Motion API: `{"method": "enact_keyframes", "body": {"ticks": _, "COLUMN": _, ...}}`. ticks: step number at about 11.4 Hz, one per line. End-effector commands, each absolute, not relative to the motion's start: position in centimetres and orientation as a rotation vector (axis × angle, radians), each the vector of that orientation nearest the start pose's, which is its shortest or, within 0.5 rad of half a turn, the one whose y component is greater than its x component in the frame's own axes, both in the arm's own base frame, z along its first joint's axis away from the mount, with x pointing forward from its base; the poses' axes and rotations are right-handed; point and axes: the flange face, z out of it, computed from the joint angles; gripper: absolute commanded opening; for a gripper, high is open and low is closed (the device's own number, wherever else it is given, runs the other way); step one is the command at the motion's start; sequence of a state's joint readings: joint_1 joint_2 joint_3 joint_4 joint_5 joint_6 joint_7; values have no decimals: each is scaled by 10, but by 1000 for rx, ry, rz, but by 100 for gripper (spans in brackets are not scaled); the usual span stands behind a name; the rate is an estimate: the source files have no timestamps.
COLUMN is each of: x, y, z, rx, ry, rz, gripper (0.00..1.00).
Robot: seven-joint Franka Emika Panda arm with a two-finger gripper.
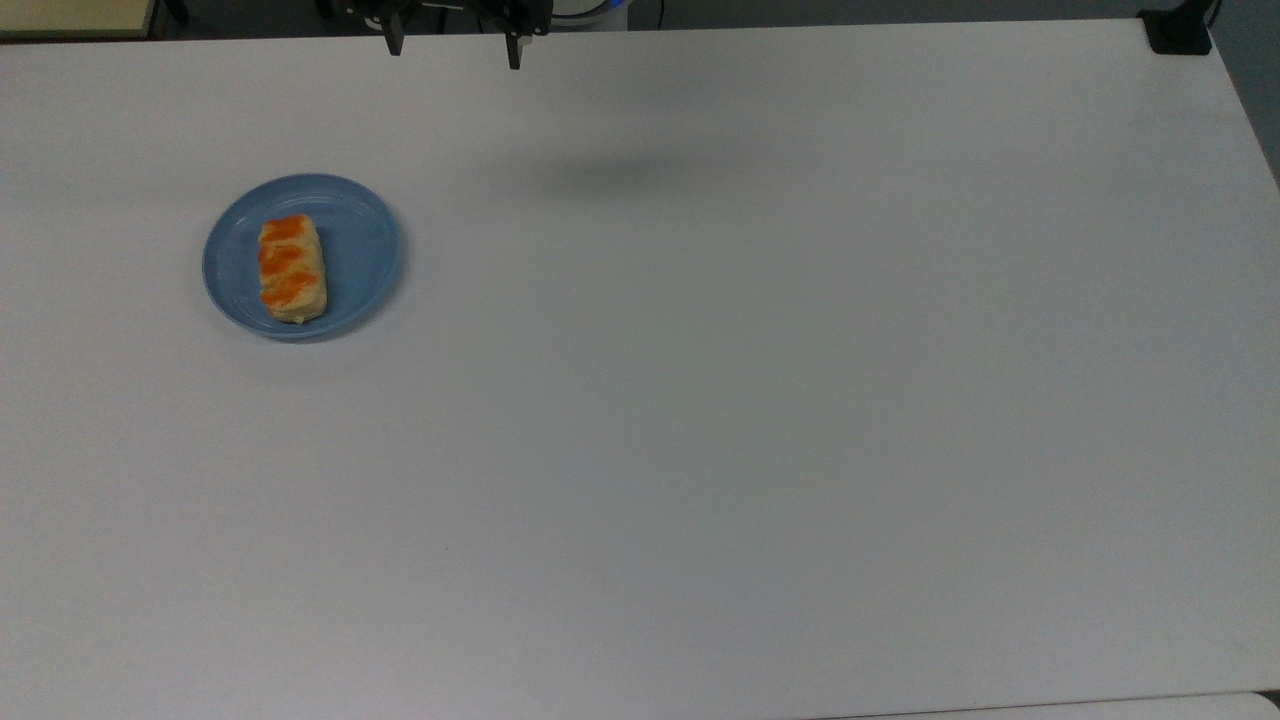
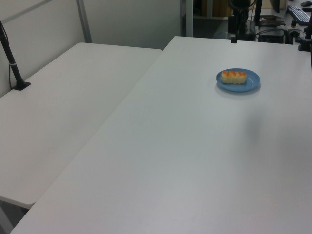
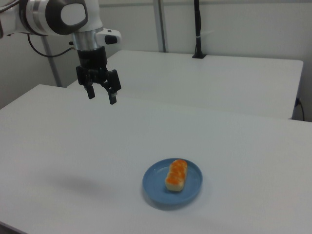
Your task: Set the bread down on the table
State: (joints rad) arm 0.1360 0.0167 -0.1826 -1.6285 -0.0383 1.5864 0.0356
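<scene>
- The bread [image 1: 292,269] lies lengthwise on the blue plate [image 1: 365,255], a little toward the top view's left of the plate's middle, in the left half of the white bench [image 1: 750,420]. Nothing touches it, so by my reading the task has yet to begin.
- The roll is short, rounded and glazed on top. A grasp taken across the orange patches, or too near one end, could let it slip or swing out of the fingers.
- The plate is light and shallow. If the fingertips come down on its rim or press through the bread, the plate may skid or tip, and could lift along with the roll.
- Squeezing too hard could dent the soft crumb; a release from too high could send it rolling.
- The gripper [image 3: 102,93] hangs well above the bench in the right view, well apart from the plate and toward the right view's upper left. Its fingers [image 3: 113,96] point downward and stand spread wide, with nothing between them.
- In the top view the two fingertips peek in at the upper edge, to the right of the plate, with the arm's shadow [image 1: 610,178] falling on the bench below.
</scene>
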Motion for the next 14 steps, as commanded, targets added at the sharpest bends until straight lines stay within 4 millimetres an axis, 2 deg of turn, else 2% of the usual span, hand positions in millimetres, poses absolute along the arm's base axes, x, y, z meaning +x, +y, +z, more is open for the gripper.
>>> {"method": "enact_keyframes", "body": {"ticks": 1, "x": 554, "y": -33, "z": 593, "rx": -3161, "ry": 132, "rz": 95, "gripper": 100}}
{"method": "enact_keyframes", "body": {"ticks": 7, "x": 552, "y": -37, "z": 594, "rx": -3160, "ry": 116, "rz": 105, "gripper": 100}}
{"method": "enact_keyframes", "body": {"ticks": 9, "x": 553, "y": -55, "z": 601, "rx": -3160, "ry": 29, "rz": 83, "gripper": 100}}
{"method": "enact_keyframes", "body": {"ticks": 11, "x": 550, "y": -114, "z": 597, "rx": -3162, "ry": 23, "rz": 67, "gripper": 100}}
{"method": "enact_keyframes", "body": {"ticks": 13, "x": 556, "y": -172, "z": 569, "rx": -3186, "ry": -37, "rz": 66, "gripper": 100}}
{"method": "enact_keyframes", "body": {"ticks": 14, "x": 560, "y": -199, "z": 547, "rx": -3204, "ry": -51, "rz": 84, "gripper": 100}}
